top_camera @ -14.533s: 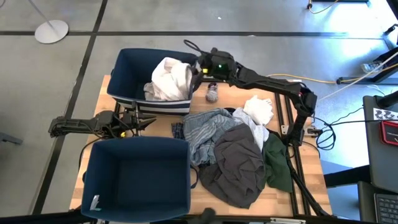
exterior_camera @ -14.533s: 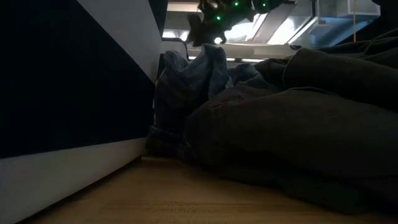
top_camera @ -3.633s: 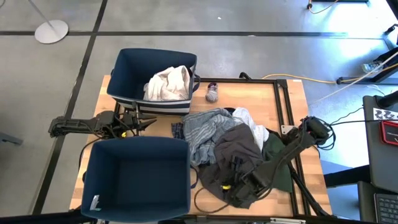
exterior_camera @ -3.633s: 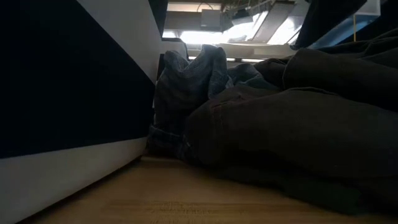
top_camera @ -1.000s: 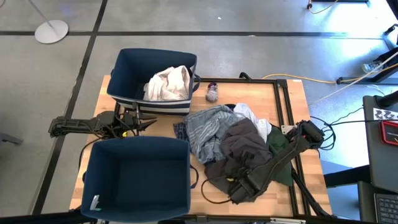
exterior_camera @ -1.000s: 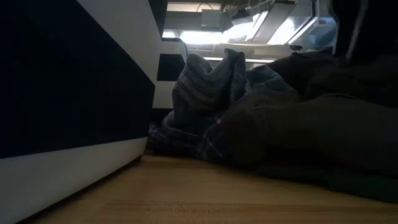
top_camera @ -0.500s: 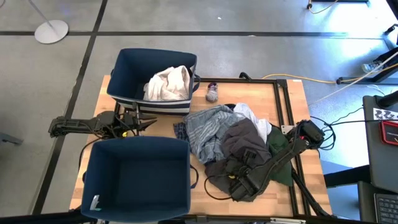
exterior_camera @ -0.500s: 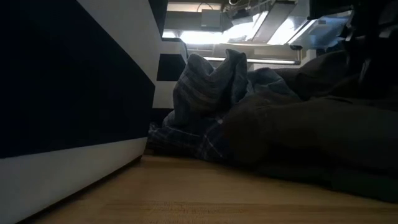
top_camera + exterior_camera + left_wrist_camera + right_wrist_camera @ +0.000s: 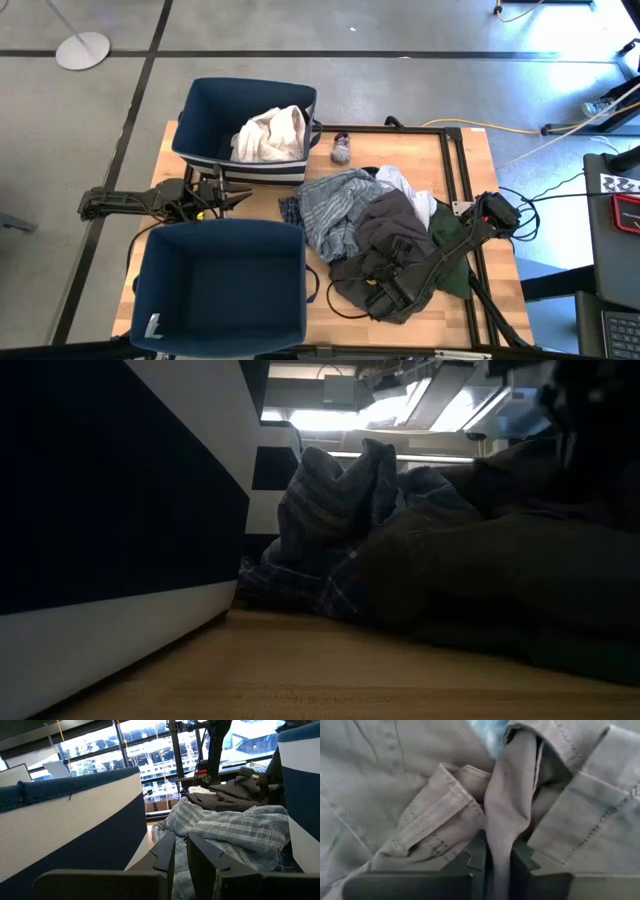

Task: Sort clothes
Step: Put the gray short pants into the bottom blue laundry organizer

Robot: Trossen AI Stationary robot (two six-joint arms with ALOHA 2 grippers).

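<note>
A heap of clothes lies on the table's right half: a grey-blue striped piece point(image 9: 333, 205), a white one point(image 9: 400, 188), a dark grey garment point(image 9: 388, 232), a dark green one point(image 9: 452, 255) and a blue plaid edge point(image 9: 286, 210). A small sock point(image 9: 342, 150) lies alone near the far edge. My right gripper point(image 9: 388, 288) reaches down onto the near part of the dark grey garment and is shut on it. My left gripper point(image 9: 236, 198) waits level between the two bins, its fingers slightly apart and empty. My right gripper pinches a raised fold of the dark grey garment point(image 9: 499, 827) between its two fingers point(image 9: 476, 854), next to a stitched hem. It comes slanting down from the table's right side. The rest of the garment lies slack on the heap and the table.
A navy bin point(image 9: 205, 110) at the far left holds white clothes point(image 9: 270, 135). A second navy bin point(image 9: 160, 290) stands at the near left. My right gripper's black cable loops out over the bare wood by the heap. A black frame point(image 9: 462, 175) runs along the table's right side.
My right gripper has stayed in nearly the same place over the dark grey garment. The cloth beside it has bunched up between its fingers. The rest of the heap has kept still.
</note>
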